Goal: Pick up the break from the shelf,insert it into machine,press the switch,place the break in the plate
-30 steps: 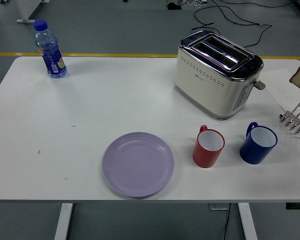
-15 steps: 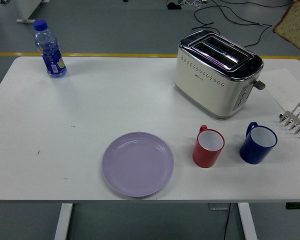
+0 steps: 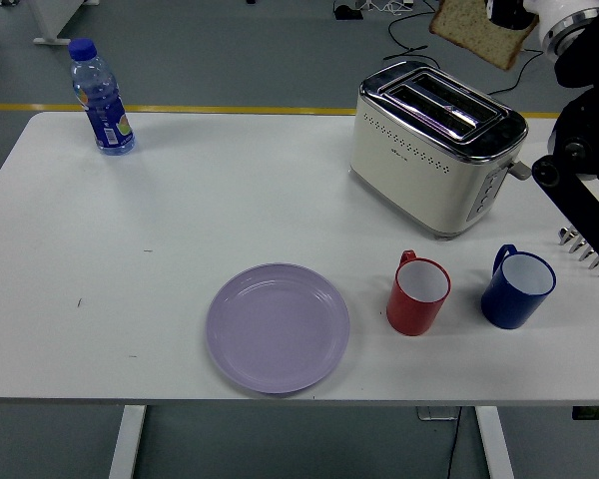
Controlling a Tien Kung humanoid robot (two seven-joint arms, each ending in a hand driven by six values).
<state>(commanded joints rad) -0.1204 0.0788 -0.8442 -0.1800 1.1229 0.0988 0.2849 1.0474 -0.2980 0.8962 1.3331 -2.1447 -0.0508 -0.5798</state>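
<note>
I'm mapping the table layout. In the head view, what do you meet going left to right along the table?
Water bottle → purple plate → red mug → blue mug. The toaster stands behind the mugs, overlapping both.

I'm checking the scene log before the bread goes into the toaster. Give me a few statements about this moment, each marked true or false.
1. The slice of bread is held in the air above the toaster. True.
2. The purple plate already holds bread. False: it is empty.
3. The red mug stands left of the blue mug. True.
4. The water bottle lies on its side. False: it stands upright at the table's far left.
5. Bread already sits in the toaster's slots. False: both slots look empty.
</note>
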